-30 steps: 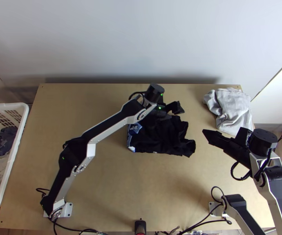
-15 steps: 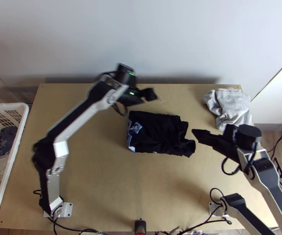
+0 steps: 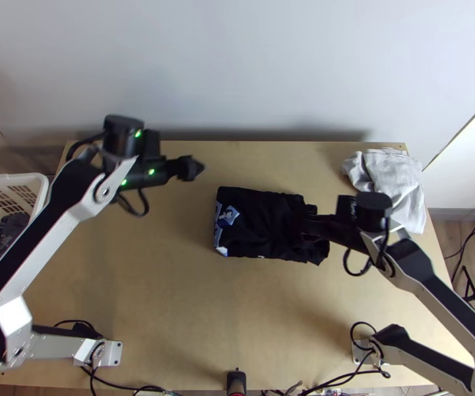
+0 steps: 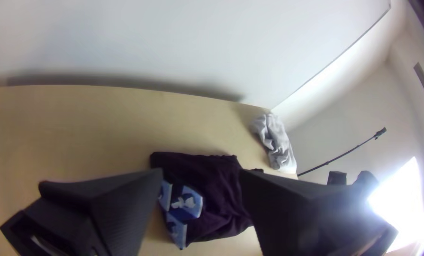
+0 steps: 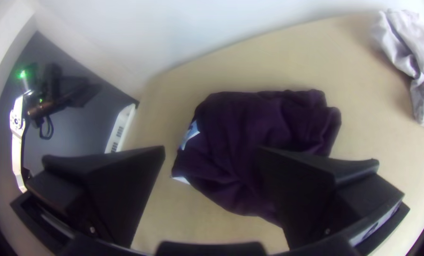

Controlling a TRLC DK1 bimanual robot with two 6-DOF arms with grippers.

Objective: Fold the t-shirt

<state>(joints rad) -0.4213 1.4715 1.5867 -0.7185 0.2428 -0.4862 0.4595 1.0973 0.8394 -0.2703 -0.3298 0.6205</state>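
left hand (image 3: pixel 199 167) spread, upper left; right hand (image 5: pixel 211 149), also spread, over the dark t-shirt (image 3: pixel 257 228) at centre, should pinch all layers evenly before lifting.

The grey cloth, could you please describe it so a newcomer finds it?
On the wooden table, go to the far right corner in the top view. The grey cloth lies bunched there. Its pale, plain fabric sets it apart from the dark t-shirt with blue-and-white print.
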